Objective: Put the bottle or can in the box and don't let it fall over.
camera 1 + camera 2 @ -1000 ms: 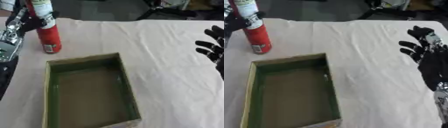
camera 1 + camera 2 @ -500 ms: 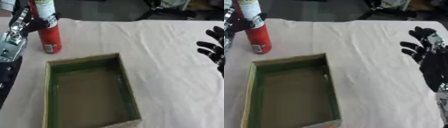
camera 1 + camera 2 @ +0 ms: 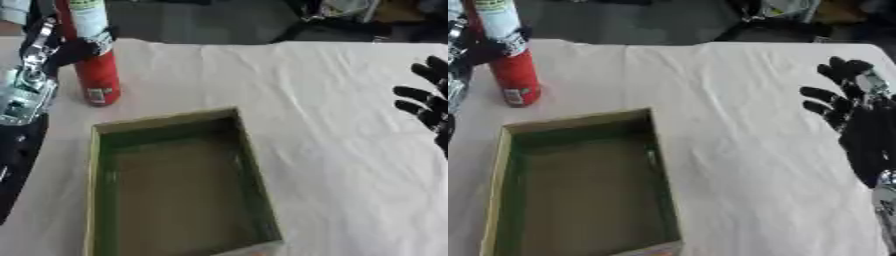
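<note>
White cloth [image 3: 737, 125]: left hand [image 3: 66, 50] fingers wrap can [image 3: 94, 60] beside box [image 3: 166, 120]; right hand [image 3: 859, 120] spread.

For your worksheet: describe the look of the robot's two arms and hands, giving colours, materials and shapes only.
The left hand has black fingers; its forearm carries bare silver metal parts above a black casing. The right hand is black all over, with separate thick fingers, a small silver patch near the knuckles, and a silver joint at the wrist.
</note>
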Motion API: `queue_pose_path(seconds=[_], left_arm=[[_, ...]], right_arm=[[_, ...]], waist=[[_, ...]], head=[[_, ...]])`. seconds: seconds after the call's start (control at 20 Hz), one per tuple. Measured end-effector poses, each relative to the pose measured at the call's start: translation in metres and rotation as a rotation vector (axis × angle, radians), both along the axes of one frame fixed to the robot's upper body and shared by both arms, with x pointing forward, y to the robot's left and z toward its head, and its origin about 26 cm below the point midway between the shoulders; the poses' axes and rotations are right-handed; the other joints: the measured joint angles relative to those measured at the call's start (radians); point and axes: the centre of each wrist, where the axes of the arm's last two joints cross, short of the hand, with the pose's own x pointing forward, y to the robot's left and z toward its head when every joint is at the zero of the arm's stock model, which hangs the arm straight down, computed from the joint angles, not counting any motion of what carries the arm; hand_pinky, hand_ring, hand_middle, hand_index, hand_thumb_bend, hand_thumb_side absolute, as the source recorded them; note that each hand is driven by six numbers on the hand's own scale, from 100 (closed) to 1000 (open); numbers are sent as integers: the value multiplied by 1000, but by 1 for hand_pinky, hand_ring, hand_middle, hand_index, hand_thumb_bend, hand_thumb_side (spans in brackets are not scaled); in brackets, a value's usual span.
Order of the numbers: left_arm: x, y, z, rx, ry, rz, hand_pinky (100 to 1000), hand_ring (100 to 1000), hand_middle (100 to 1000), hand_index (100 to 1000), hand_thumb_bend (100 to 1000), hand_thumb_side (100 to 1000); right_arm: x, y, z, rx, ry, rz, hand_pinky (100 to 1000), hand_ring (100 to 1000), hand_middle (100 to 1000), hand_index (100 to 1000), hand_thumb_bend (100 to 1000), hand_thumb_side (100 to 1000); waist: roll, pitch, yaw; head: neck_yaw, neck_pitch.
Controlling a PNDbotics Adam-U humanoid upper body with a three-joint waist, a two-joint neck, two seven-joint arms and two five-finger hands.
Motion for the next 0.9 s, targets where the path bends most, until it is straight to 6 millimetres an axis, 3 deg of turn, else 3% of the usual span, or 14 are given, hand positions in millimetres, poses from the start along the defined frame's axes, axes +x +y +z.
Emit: queue_pose_path(seconds=[0.2, 0.35, 0.9], left_arm=[[0, 1, -1, -29, 5, 17, 657, 894, 487, 248, 100, 147], [1, 1, -1, -36, 4, 24, 655, 860, 441, 194, 100, 154], [0, 0, -2, -23, 4, -24, 633, 806, 362, 144, 100, 112]], right_arm=[[0, 0, 0, 0, 2, 0, 879, 839, 971, 994, 100, 911], [0, 0, 0, -1, 5, -1, 880, 839, 971, 994, 100, 912], [0, 0, 0, -2, 8, 0, 887, 840, 972, 994, 100, 906]], waist=[[0, 0, 0], [0, 0, 0], [0, -4, 1]], head=[[0, 0], [0, 0], [-1, 10]])
